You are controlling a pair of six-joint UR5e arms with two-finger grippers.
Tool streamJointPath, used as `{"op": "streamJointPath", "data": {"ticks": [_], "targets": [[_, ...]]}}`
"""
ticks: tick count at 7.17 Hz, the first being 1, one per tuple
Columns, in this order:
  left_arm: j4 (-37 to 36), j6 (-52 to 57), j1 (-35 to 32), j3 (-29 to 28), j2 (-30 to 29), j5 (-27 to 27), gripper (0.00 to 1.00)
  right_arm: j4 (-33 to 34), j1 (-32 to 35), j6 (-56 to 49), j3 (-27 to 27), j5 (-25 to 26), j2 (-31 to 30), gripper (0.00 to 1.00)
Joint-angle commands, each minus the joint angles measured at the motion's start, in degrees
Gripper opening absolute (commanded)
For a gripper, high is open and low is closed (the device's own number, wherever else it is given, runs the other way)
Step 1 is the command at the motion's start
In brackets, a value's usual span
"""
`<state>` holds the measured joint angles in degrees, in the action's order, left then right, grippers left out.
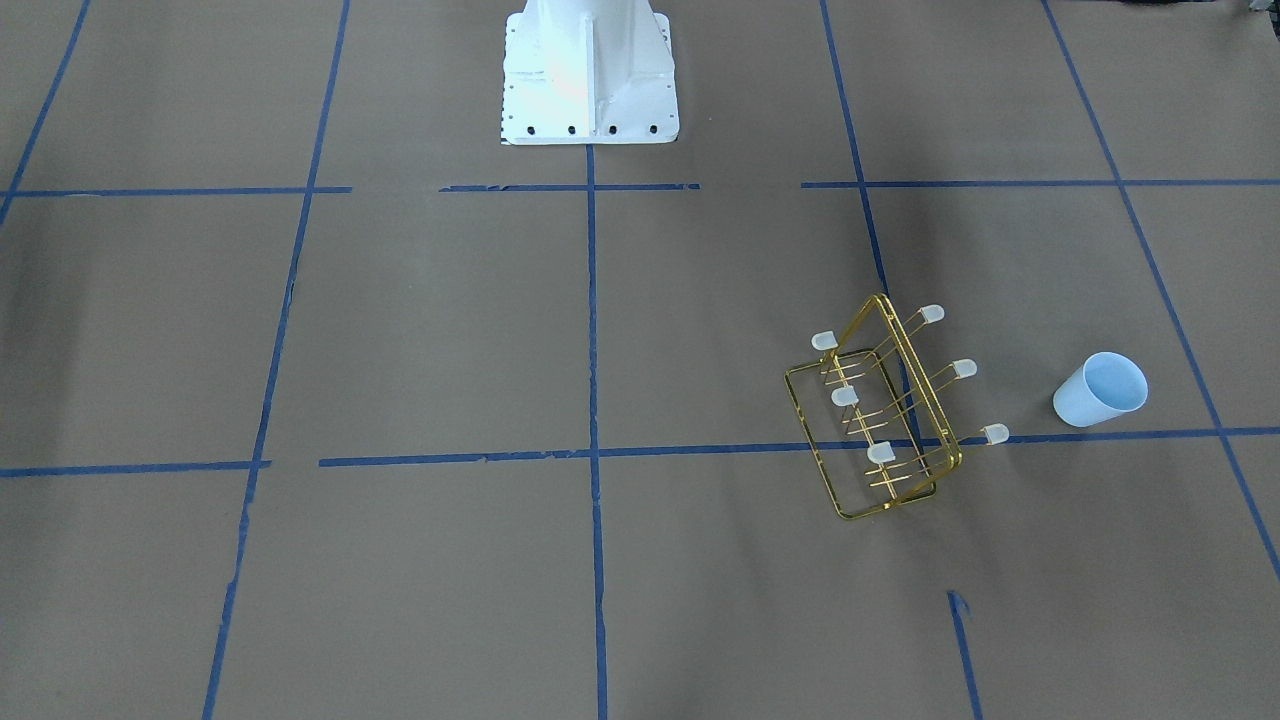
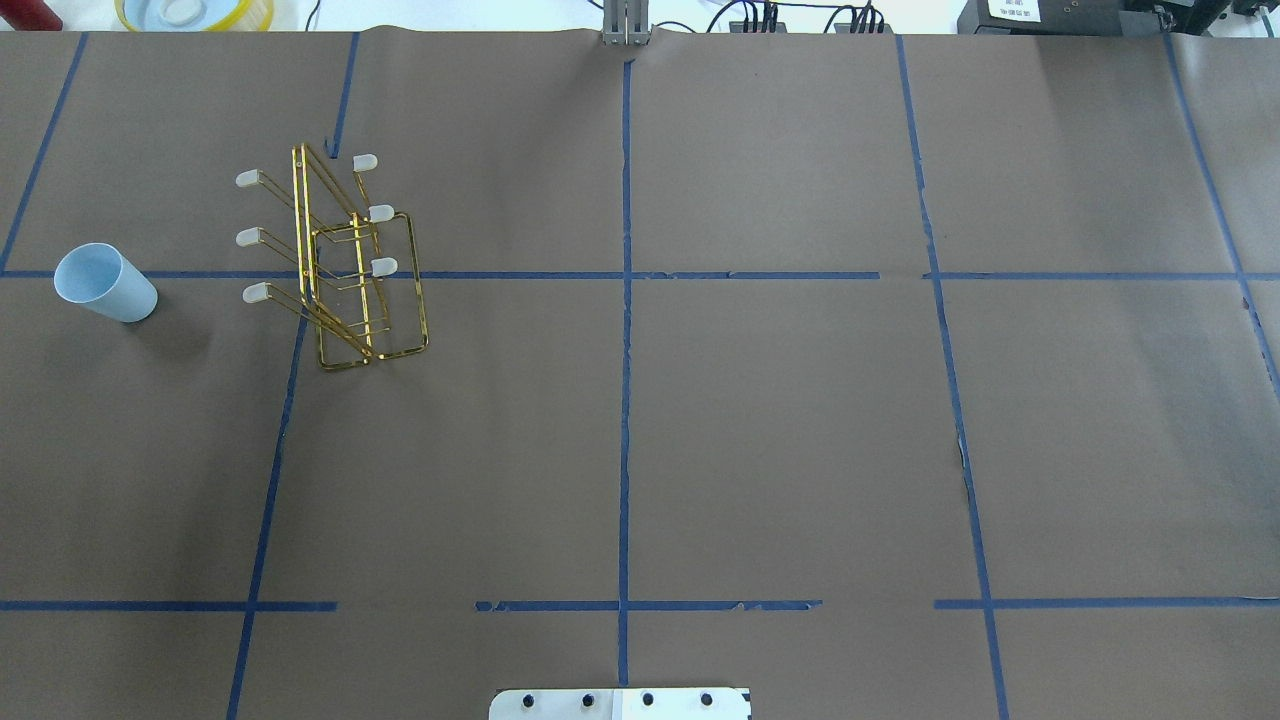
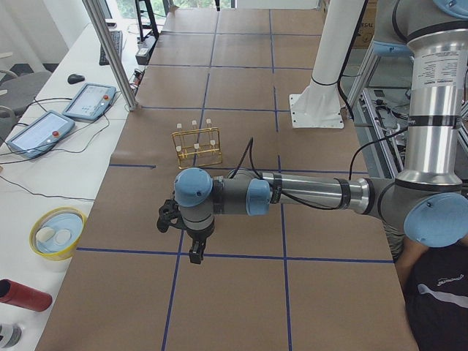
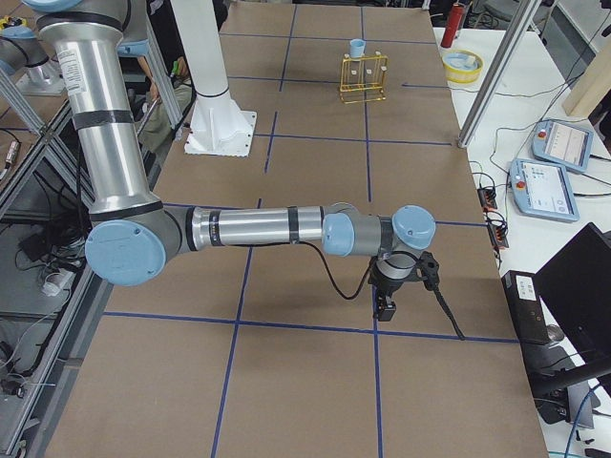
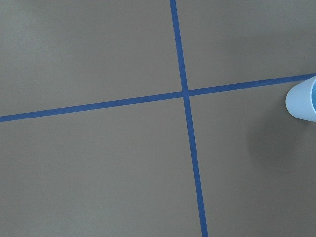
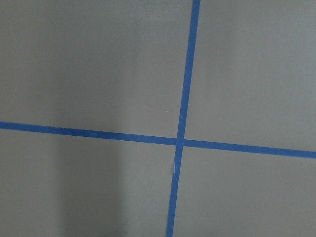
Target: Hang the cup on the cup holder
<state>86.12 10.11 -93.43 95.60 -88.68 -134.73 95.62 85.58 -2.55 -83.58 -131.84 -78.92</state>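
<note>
Judging from how things lie, the task has not been started. The cup (image 1: 1100, 392) stands mouth up on the tabletop (image 1: 450, 330), near the cup holder (image 1: 918, 378) but apart from it, on the holder's side that faces the robot's left end of the tabletop. All six capped prongs (image 1: 931, 313) of the holder are bare.

The left end effector (image 3: 191, 245) hangs above the tabletop, short of the holder on the robot's left side. Its wrist camera catches only the edge of the cup. The right end effector (image 4: 387, 303) hangs well away from the holder, toward the opposite end of the tabletop. Both show only in the side views, so I cannot tell whether their jaws are apart or together. Neither holds anything that I can see.

Everything is left to do: reach the cup, grasp it, turn it over and set it on a prong.
</note>
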Motion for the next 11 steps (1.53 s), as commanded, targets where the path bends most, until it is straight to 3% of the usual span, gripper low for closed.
{"op": "streamJointPath", "data": {"ticks": [1, 11], "targets": [[0.0, 0.0, 0.0, -0.1, -0.6, 0.2, 1.00, 0.0, 0.0, 0.0, 0.1, 0.0, 0.0, 1.00], [4.7, -0.5, 0.1, 0.2, -1.8, -1.0, 1.00, 0.0, 0.0, 0.0, 0.0, 0.0, 0.0, 1.00]]}}
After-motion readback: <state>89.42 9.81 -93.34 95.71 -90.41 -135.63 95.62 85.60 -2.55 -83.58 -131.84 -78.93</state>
